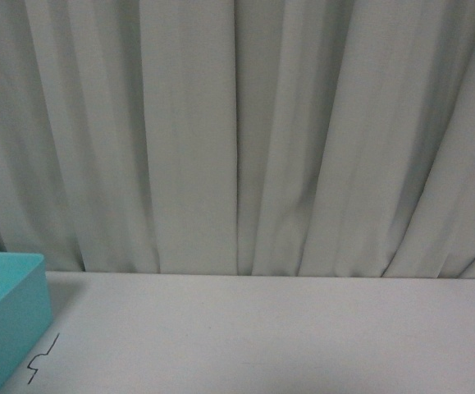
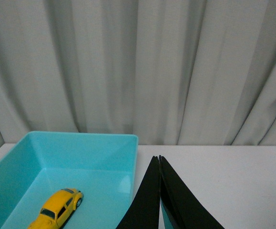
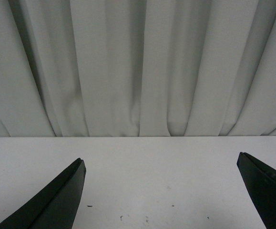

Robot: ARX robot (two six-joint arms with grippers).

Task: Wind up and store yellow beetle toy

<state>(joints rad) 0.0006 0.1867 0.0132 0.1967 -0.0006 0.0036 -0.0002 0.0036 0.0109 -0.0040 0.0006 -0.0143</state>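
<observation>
Up front, front view: pale grey pleated curtain (image 1: 237,131) fills most of the frame; white surface (image 1: 286,336) along the bottom. Corner of a turquoise plastic bin (image 1: 7,320) at lower left. Small dark squiggle mark (image 1: 43,359) on the surface just beside it. No arm in view, no toy visible from here.

Left wrist view: glossy yellow beetle toy (image 2: 56,210) lies inside the turquoise bin, lower left of frame, on the bin floor, apart from the walls. Left pincer (image 2: 159,160) at bottom centre, black tips pressed together, holding nothing, to the right of the bin, over the white surface.

Right wrist view: right pincer (image 3: 161,164) spread wide, one black finger at lower left, the other at lower right, bare surface between them.

Judgement: toy already stored; whether it was wound cannot be told. Little seems left beyond parking the arms.
</observation>
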